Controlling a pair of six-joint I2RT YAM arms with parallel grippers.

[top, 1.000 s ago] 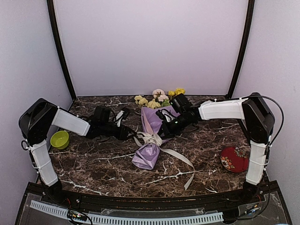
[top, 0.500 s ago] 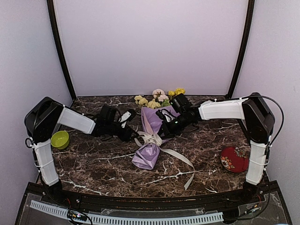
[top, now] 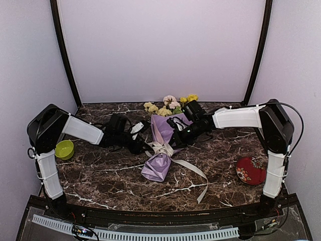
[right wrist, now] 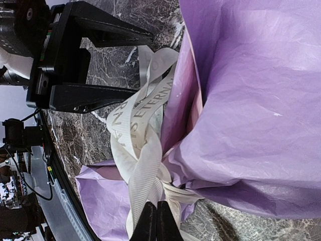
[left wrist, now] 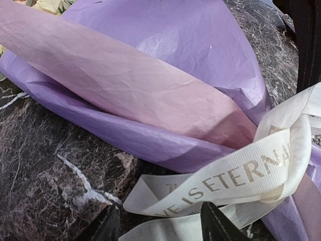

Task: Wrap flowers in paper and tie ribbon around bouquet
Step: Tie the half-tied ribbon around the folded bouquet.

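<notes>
Blocked dead centre by the bouquet [top: 159,153], lying slantwise on the table [top: 100,175]. Crowded at its waist: left gripper [top: 145,148] just beside it from the left, jaws spread; right gripper [top: 173,144] in from the right, fingers together; ribbon [top: 163,148] knot between the two. No way through there. Near right partly barred by the ribbon's loose tail. Bare marble front left, passable. Green bowl [top: 63,149] at the left edge, red plate [top: 250,169] at the right, both well apart from the middle.

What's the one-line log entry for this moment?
left jaws: open beside ribbon loop | right jaws: shut by ribbon | bouquet: wrapped, lying on table
</notes>
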